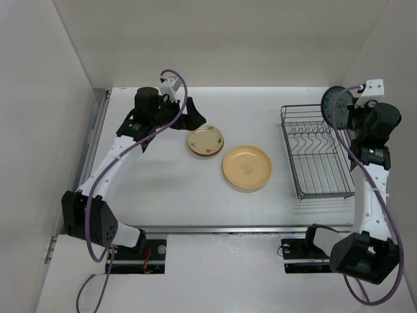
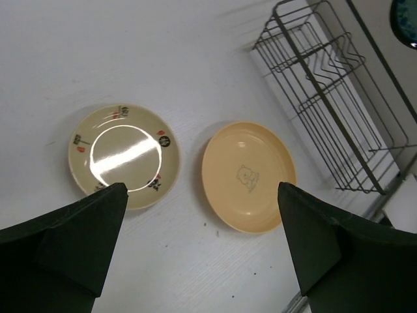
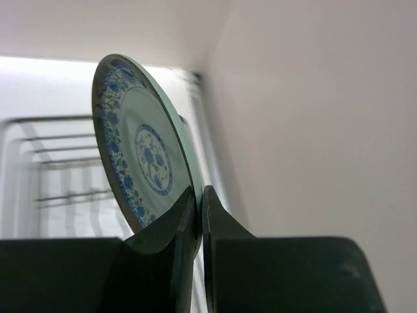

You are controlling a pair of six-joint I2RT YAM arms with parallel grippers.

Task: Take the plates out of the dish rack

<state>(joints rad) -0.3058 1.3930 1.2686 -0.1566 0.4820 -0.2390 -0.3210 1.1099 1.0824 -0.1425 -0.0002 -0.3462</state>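
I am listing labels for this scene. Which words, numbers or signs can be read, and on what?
No text is readable.
Cream plate: small red and black marks around the rim, too small to read.
Tan-yellow plate: faint outline drawing at the centre, no words.
Blue-patterned plate in the right gripper: flower pattern only, no words.

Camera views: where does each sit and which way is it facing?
Top external: above and behind the bases, looking down on the table; both arms show.
Left wrist: looks down past the open left gripper at the cream plate, tan-yellow plate and dish rack.
Right wrist: looks along the right gripper, shut on the blue-patterned plate, toward a white wall.
Shared: top and left wrist both show those two plates and the rack.
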